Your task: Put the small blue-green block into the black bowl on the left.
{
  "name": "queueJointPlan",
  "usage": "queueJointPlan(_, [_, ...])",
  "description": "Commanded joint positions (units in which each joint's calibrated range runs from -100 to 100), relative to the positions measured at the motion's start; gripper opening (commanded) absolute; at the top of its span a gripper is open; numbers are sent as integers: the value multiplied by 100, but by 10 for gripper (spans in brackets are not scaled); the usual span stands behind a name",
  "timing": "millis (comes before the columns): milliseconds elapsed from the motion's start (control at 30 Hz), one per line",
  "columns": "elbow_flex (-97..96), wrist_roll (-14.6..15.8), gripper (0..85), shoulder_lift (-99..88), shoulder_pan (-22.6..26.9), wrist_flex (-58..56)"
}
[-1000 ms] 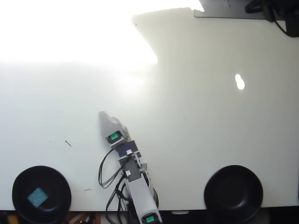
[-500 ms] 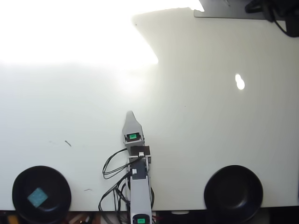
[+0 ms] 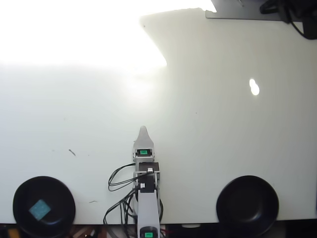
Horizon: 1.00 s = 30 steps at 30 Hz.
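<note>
The small blue-green block point(image 3: 39, 209) lies inside the black bowl point(image 3: 22, 191) at the bottom left of the overhead view. My gripper point(image 3: 143, 130) points straight up the picture from the arm at bottom centre, well to the right of that bowl and apart from it. Only a single pointed tip shows, so its jaws lie one behind the other and nothing is seen between them.
A second black bowl point(image 3: 247, 204) of the same look stands at the bottom right. Black cables point(image 3: 118, 178) loop left of the arm. Strong glare washes out the table's upper left point(image 3: 74, 34). Dark gear sits at the top right corner point(image 3: 287, 12).
The arm has swung from leaning up-left to pointing straight up the picture, and has drawn back a little. The block stays in the left bowl.
</note>
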Motion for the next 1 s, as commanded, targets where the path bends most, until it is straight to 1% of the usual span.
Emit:
queueJointPlan(0, [-18, 63, 488, -112, 15, 239])
queueJointPlan(967, [-563, 44, 490, 5, 44, 255])
